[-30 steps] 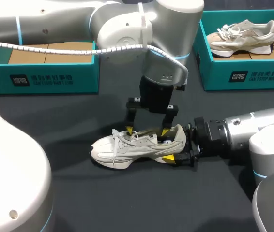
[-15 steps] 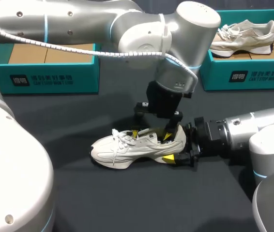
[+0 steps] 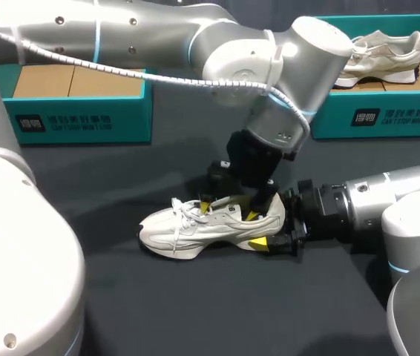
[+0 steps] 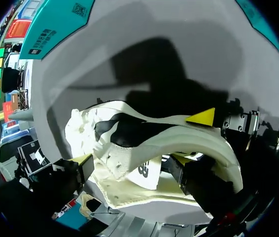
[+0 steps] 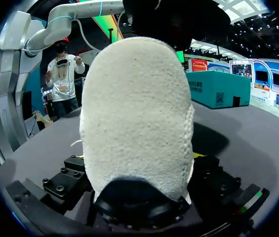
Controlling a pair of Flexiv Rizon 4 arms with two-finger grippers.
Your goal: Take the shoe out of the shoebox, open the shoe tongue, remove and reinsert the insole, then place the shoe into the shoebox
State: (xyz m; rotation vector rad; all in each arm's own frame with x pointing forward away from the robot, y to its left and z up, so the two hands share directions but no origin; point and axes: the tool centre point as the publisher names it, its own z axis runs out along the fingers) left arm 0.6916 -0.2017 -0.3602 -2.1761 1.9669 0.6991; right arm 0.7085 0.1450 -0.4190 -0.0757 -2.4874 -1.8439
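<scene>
A white shoe (image 3: 188,228) lies on its sole on the dark table, toe to the left. My right gripper (image 3: 271,228) comes in from the right and is shut on the heel, one yellow tip showing on the near side. In the right wrist view the heel (image 5: 137,113) fills the space between the right gripper's (image 5: 139,165) fingers. My left gripper (image 3: 229,211) hangs over the shoe's mouth, open, both yellow tips down at the collar. In the left wrist view the tongue and dark inside of the shoe (image 4: 129,138) lie between and ahead of the left gripper (image 4: 129,165).
A teal shoebox (image 3: 76,119) lined with cardboard stands at the back left. Another teal shoebox (image 3: 377,111) at the back right holds a second beige shoe (image 3: 381,52). Bare dark tabletop lies in front of the shoe.
My left arm has lowered, turning its gripper so the tips now sit at the shoe's collar. The right gripper and the shoe have stayed put.
</scene>
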